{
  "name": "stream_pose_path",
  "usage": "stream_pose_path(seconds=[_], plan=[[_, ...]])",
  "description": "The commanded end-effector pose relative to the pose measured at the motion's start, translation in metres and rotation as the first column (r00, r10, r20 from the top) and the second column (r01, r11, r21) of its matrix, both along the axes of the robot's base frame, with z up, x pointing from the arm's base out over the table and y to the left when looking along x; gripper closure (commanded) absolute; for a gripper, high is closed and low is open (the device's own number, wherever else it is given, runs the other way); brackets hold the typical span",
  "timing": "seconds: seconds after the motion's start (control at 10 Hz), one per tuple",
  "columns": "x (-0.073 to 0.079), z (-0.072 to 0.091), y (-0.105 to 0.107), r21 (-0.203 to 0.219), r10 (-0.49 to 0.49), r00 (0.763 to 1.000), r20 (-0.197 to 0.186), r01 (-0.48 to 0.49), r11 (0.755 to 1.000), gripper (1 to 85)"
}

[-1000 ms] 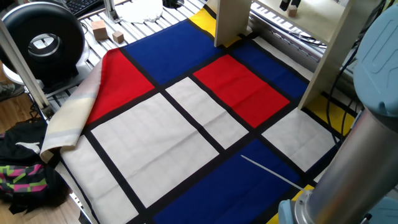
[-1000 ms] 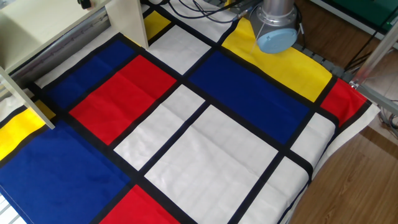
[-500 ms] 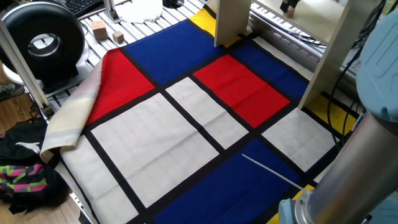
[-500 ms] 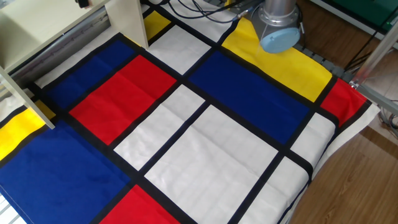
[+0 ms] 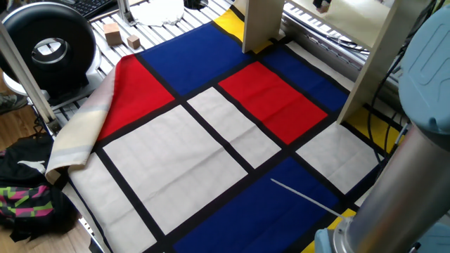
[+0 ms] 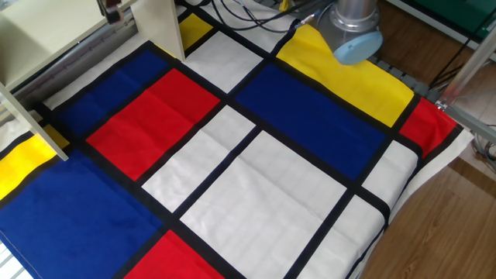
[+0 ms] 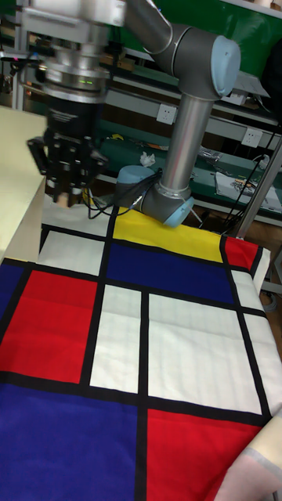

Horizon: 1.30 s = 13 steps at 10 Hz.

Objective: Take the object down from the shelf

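The shelf (image 5: 261, 24) is a cream board unit standing at the far edge of the colour-block cloth, with a second upright (image 5: 378, 60); it also shows as an upright panel (image 6: 159, 23) and as a pale slab (image 7: 17, 164). My gripper (image 7: 61, 196) hangs just in front of the shelf, above the cloth, shut on the object (image 7: 56, 198), a tiny tan block at its fingertips. Only the gripper's tip (image 5: 321, 5) shows at the top edge of one fixed view. In the other fixed view the gripper (image 6: 114, 12) sits beside the upright panel.
A red, blue, white and yellow cloth (image 5: 211, 140) covers the table. Two wooden cubes (image 5: 112, 31) (image 5: 133, 42) lie on the slats at the back left, near a black round device (image 5: 49, 46). The arm's base (image 6: 353, 35) and column (image 5: 415, 140) stand at the cloth's edge.
The gripper has shifted a little outward from the shelf with the block in it, and the arm's elbow has swung slightly sideways. The cloth and cubes have not moved.
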<state>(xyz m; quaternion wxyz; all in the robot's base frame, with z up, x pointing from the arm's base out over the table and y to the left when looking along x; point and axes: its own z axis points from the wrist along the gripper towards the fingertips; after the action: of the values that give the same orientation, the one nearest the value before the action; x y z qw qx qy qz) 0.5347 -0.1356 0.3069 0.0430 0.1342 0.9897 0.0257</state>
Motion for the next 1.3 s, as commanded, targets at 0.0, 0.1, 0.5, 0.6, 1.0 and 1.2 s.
stream_pose_path(seconds=[0.0,0.1,0.5,0.6,1.0,1.2], plan=[[0.011,-0.008,0.050,-0.012,0.019,1.000,0.022,-0.019,1.000,84.7],[0.015,-0.020,0.058,-0.040,0.009,0.999,0.040,-0.007,0.999,84.7],[0.018,-0.023,0.074,0.001,0.120,0.991,0.053,-0.121,0.993,84.7],[0.024,-0.021,0.084,0.028,0.149,0.985,0.085,-0.152,0.988,84.7],[0.044,-0.016,0.087,0.015,0.203,0.965,0.168,-0.209,0.978,84.7],[0.025,-0.021,0.078,-0.005,0.208,0.974,0.088,-0.208,0.978,84.7]])
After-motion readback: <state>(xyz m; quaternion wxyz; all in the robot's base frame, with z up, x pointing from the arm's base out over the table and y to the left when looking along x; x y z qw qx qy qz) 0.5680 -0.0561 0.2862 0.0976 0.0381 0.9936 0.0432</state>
